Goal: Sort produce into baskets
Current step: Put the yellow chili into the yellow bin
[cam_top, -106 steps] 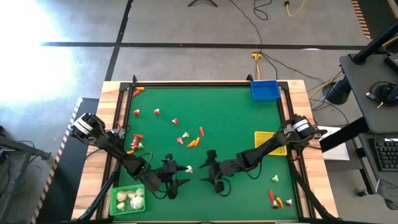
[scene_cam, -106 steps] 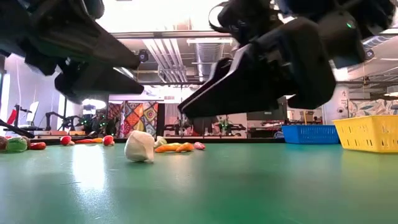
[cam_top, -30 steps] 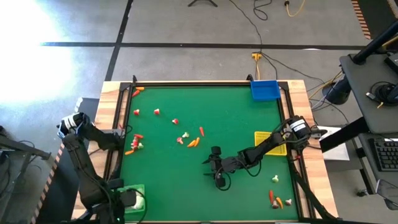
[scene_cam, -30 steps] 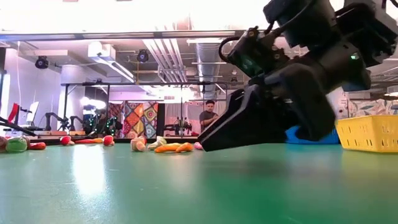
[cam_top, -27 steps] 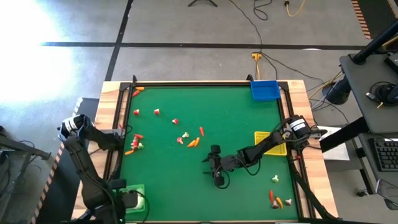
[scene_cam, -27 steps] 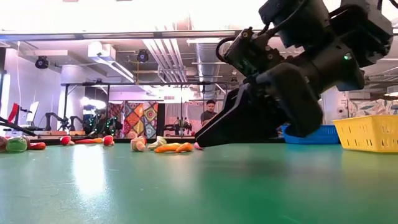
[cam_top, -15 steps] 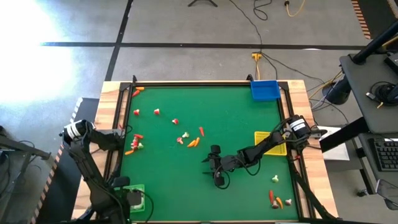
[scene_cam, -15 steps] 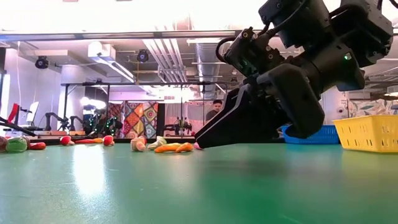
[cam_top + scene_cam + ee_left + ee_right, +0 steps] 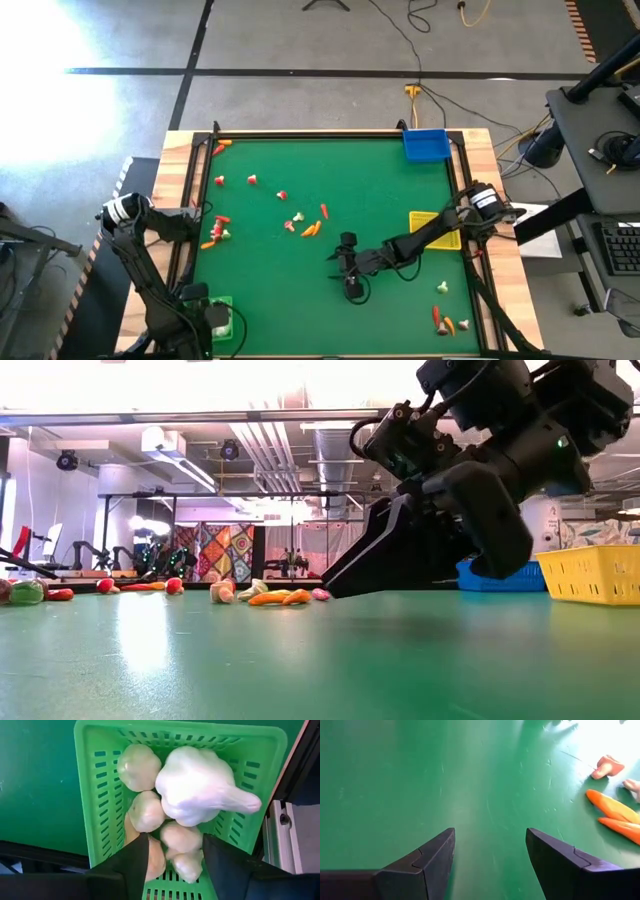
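My left gripper [image 9: 213, 320] is open above the green basket [image 9: 226, 304] at the table's near left corner. In the left wrist view its fingers [image 9: 135, 860] stand over several whitish garlic bulbs lying in the basket [image 9: 85, 795], with one large bulb [image 9: 197, 785] on top. My right gripper [image 9: 348, 272] is open and empty, low over bare green table near the middle [image 9: 490, 850]. Orange carrots [image 9: 615, 815] lie beyond it, toward the table's middle [image 9: 311, 229].
The yellow basket [image 9: 420, 222] stands at the right edge and the blue basket [image 9: 426, 145] at the far right corner. Loose produce lies at the far left [image 9: 250, 180], the left edge [image 9: 215, 232] and the near right corner [image 9: 445, 322].
My left gripper has shifted well toward the table's left and is now over the green basket.
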Available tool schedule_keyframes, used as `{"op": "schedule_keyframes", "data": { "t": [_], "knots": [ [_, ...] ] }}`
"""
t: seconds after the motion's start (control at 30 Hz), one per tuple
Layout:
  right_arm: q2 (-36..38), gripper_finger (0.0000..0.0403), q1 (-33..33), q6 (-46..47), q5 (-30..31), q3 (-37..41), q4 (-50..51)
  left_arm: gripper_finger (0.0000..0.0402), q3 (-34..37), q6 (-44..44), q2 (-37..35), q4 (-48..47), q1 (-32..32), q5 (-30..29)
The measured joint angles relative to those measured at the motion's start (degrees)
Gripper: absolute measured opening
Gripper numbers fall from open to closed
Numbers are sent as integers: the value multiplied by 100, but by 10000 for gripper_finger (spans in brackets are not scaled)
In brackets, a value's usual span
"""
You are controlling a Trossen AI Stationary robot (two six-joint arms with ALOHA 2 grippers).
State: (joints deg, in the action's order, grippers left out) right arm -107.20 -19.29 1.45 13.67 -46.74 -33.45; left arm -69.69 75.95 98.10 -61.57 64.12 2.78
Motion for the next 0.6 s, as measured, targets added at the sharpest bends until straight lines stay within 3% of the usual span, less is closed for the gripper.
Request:
{"op": "schedule_keyframes", "data": {
  "t": [0.2,0.3,0.5,0.6],
  "knots": [
    [632,237,-7,132,274,-9,989,189,-241,-86,-29,-596,-231,124],
    [960,237,-7,158,701,-9,1335,186,-578,-672,-33,-1117,-610,-275],
    [1216,237,-24,557,1033,0,1497,176,-1044,-2637,-41,-1182,-1644,-2956],
    [1212,237,-95,739,1034,0,1508,168,-998,-3916,-42,-740,-2216,-3670]
  ]
}}
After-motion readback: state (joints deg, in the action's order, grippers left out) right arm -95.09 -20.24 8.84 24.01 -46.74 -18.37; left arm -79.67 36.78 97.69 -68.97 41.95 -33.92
